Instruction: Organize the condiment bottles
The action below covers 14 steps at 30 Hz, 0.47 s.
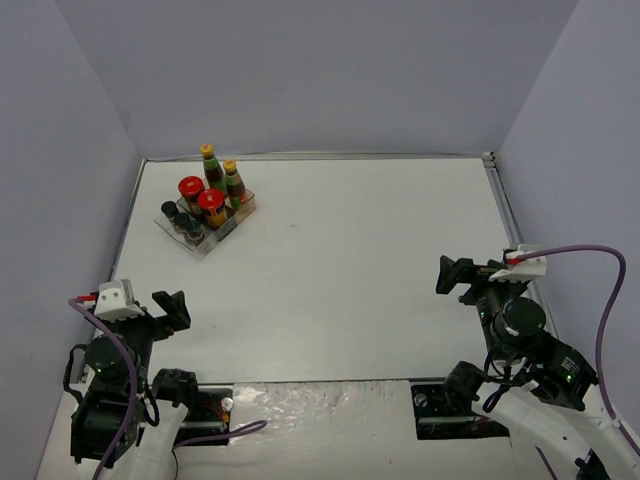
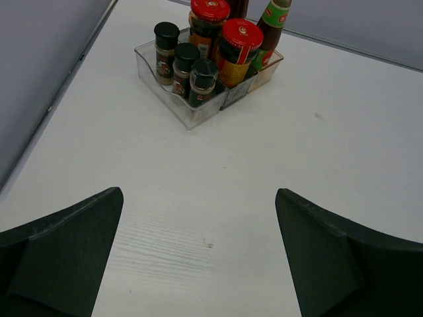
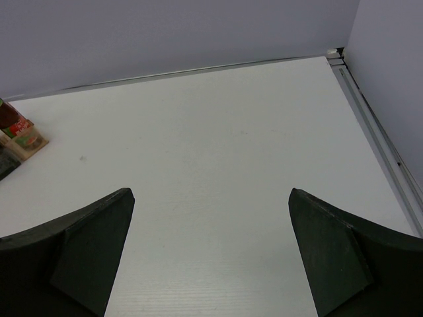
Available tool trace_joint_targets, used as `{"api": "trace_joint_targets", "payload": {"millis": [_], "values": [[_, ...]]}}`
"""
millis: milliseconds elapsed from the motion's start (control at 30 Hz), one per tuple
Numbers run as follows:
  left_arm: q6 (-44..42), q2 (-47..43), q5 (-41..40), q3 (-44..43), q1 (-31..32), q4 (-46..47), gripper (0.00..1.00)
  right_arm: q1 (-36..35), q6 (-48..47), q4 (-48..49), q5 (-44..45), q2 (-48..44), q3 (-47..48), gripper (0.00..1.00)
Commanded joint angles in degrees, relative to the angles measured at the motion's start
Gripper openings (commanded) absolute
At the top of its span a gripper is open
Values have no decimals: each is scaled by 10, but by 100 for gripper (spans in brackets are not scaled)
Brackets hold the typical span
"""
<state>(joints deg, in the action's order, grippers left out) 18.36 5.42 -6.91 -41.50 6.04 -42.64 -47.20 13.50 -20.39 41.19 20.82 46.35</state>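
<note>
All seven condiment bottles stand in the stepped rack (image 1: 243, 207) at the far left of the table. Two yellow-capped sauce bottles (image 1: 211, 168) are on the back step, two red-lidded jars (image 1: 211, 205) in the middle, and three black-capped spice jars (image 1: 183, 220) in front. The left wrist view shows the rack (image 2: 198, 115), the spice jars (image 2: 186, 63), the red-lidded jars (image 2: 239, 49) and two sauce bottles (image 2: 271, 26), their caps cut off by the frame. My left gripper (image 1: 172, 310) (image 2: 198, 198) is open and empty, well short of the rack. My right gripper (image 1: 455, 275) (image 3: 211, 193) is open and empty at the right.
The white table (image 1: 350, 260) is walled at the back and both sides, with a metal rail (image 3: 377, 125) along its right edge. The rack's tan end (image 3: 30, 142) shows at the left edge of the right wrist view.
</note>
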Motion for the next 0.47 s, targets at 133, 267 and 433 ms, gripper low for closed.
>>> {"api": "trace_joint_targets", "payload": {"millis": [133, 267, 433], "values": [[5, 14, -2, -6, 2, 36, 97, 3, 3, 45, 19, 8, -2, 100], [5, 15, -2, -5, 2, 37, 97, 4, 4, 46, 19, 10, -2, 100], [5, 18, -1, -6, 2, 37, 97, 4, 4, 47, 15, 14, -2, 100]]}}
